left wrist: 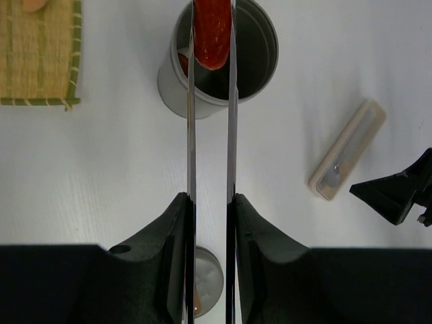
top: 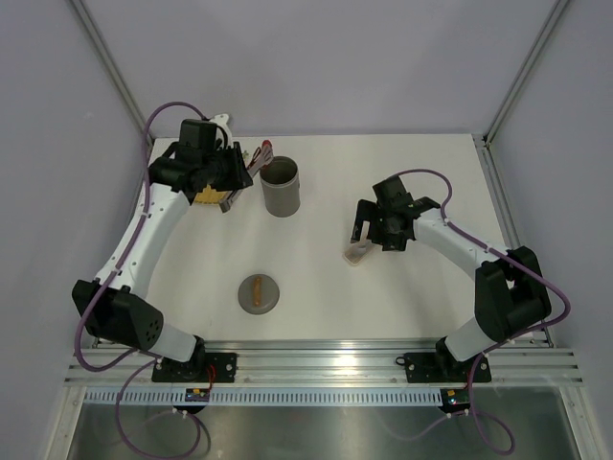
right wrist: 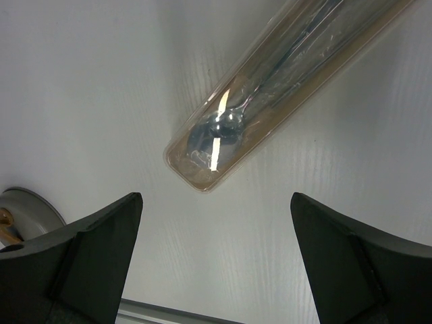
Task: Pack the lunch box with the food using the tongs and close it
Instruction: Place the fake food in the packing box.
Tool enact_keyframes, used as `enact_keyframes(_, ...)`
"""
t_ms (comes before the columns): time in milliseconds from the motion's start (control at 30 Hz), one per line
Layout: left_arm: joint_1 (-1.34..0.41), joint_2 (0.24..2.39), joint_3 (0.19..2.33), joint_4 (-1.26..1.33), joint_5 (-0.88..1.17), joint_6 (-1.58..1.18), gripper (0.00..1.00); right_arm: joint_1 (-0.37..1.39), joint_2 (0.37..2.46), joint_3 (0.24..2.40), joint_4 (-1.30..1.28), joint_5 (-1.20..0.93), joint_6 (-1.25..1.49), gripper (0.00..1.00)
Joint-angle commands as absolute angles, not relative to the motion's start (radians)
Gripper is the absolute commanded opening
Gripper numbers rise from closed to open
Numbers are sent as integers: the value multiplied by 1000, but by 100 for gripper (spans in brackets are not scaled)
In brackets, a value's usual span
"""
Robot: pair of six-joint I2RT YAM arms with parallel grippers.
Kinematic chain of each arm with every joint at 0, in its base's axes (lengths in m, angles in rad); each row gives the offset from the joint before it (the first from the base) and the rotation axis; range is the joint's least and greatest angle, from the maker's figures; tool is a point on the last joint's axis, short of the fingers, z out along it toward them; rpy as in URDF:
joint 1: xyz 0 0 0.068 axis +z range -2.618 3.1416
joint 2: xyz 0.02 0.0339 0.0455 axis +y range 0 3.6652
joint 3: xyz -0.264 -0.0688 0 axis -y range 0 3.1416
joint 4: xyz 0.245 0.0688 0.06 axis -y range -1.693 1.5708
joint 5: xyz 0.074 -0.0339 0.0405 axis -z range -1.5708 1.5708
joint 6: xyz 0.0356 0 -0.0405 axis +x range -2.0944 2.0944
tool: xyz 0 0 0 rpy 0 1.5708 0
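My left gripper [left wrist: 212,199] is shut on the silver tongs [left wrist: 191,135], whose two slim arms run straight ahead. Between their tips is a red piece of food [left wrist: 212,34], held over the open mouth of the grey lunch box [left wrist: 169,88]. Another reddish piece [left wrist: 183,62] lies inside it. An orange piece [left wrist: 34,3] rests on the yellow mat [left wrist: 37,61]. From above, the lunch box [top: 281,192] stands just right of the left gripper [top: 230,172]. My right gripper [right wrist: 216,197] is open and holds nothing. It hovers near one end of the pale cutlery case [right wrist: 283,88].
The round grey lid with a brown handle [top: 259,292] lies flat near the front of the table. The cutlery case [top: 356,253] lies under the right gripper [top: 369,230]. The yellow mat [top: 213,196] sits below the left wrist. Frame posts stand at the back corners.
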State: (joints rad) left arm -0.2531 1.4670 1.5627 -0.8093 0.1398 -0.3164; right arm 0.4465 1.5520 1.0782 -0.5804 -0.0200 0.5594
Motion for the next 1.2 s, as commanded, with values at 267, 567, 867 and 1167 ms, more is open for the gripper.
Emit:
enact_keyframes(267, -299, 1491, 1500, -696, 235, -311, 0, 460, 1531, 1081, -588, -23, 578, 99)
enact_keyframes(567, -319, 1514, 1529, -736, 204, -285, 42, 463, 1543, 1092, -594, -23, 581, 99)
enact_keyframes(867, -336, 1493, 1569, -756, 201, -261, 36, 472, 1559, 1108, -601, -20, 586, 99)
enact_keyframes(1167, -333, 1414, 1626, -785, 35, -236, 0, 479, 1563, 1112, -604, -18, 588, 99)
